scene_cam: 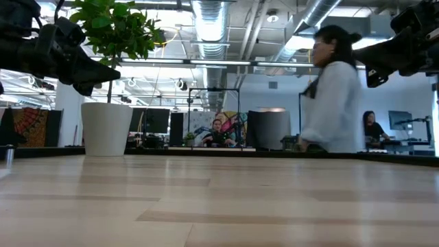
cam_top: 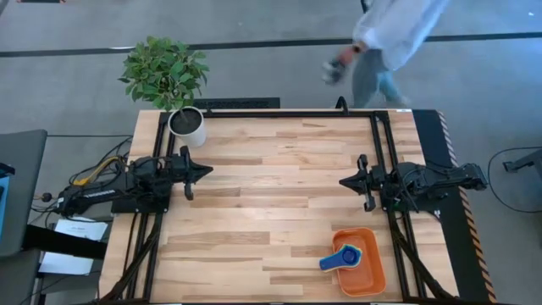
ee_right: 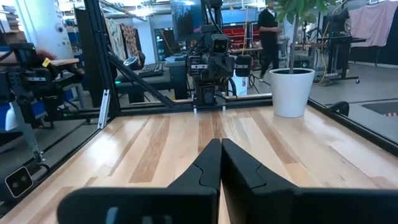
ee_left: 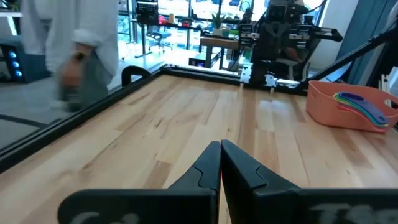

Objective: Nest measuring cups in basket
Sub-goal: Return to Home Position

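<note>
High view: nested measuring cups (cam_top: 347, 255), blue uppermost, in orange basket (cam_top: 370, 277); left gripper (cam_top: 208, 170), right gripper (cam_top: 343, 180), jaws together.

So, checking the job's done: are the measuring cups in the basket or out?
In. The stacked measuring cups lie inside the orange basket, with a handle poking over its rim.

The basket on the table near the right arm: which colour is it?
The basket is orange. The high view shows it best.
</note>
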`<control>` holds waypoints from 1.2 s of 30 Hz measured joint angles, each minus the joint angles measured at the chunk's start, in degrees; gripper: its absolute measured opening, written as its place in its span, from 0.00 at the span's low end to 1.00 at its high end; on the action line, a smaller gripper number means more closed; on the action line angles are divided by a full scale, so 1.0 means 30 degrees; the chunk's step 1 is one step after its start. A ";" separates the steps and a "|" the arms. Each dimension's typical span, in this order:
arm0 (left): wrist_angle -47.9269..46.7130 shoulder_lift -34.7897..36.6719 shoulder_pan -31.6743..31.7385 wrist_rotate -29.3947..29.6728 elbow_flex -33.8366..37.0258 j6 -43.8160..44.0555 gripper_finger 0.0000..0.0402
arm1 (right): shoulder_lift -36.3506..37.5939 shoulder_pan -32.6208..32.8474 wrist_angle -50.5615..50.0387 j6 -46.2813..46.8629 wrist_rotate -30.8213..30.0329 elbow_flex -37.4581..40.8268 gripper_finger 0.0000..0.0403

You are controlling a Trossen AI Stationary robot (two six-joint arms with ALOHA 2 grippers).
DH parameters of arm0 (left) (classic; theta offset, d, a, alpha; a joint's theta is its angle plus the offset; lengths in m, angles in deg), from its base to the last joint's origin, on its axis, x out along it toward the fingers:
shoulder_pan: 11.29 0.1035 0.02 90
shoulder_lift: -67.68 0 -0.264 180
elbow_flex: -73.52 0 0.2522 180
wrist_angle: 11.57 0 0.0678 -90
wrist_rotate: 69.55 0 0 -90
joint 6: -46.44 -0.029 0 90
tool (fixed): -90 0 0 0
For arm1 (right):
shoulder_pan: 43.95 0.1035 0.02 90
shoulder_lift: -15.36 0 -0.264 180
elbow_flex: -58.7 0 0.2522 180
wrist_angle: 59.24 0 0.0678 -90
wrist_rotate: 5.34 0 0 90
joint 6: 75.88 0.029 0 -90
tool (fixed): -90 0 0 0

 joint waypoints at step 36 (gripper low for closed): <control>-0.0008 -0.0007 0.0013 0.0007 0.0005 -0.0007 0.00 | -0.0007 0.0000 0.0019 0.0000 -0.0051 0.0007 0.09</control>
